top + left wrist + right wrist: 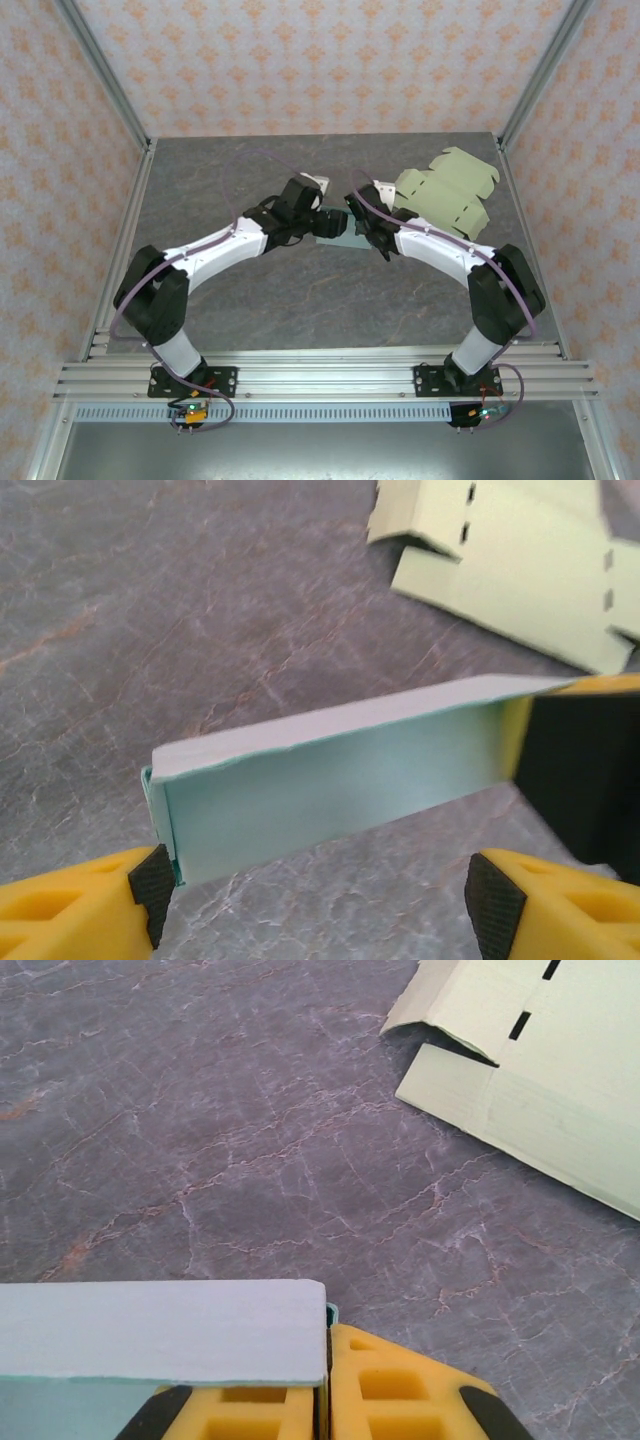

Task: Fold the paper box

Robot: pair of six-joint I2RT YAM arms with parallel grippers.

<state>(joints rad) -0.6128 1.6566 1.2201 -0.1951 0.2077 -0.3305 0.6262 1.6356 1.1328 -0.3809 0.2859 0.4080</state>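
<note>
Teal paper box [320, 790]: in the top view it is mid-table, between the two grippers.

Right gripper [327, 1385]: clenched on a thin end wall of the box, the paper edge pinched between its yellow fingers.

Left gripper [320, 895]: released, jaws wide apart. The nine o'clock pad [150, 885] is just beside the box's corner.

Pale green box blank [445, 190]: lies flat at two o'clock from the box and apart from it, near the far right edge of the table [250, 300]. Open grey surface runs from six round to eleven o'clock.

The left wrist view gives the box's long side wall, with the right fingers at three o'clock. The right wrist view gives its top flap edge. Both wrist views show dark slots in the blank.
</note>
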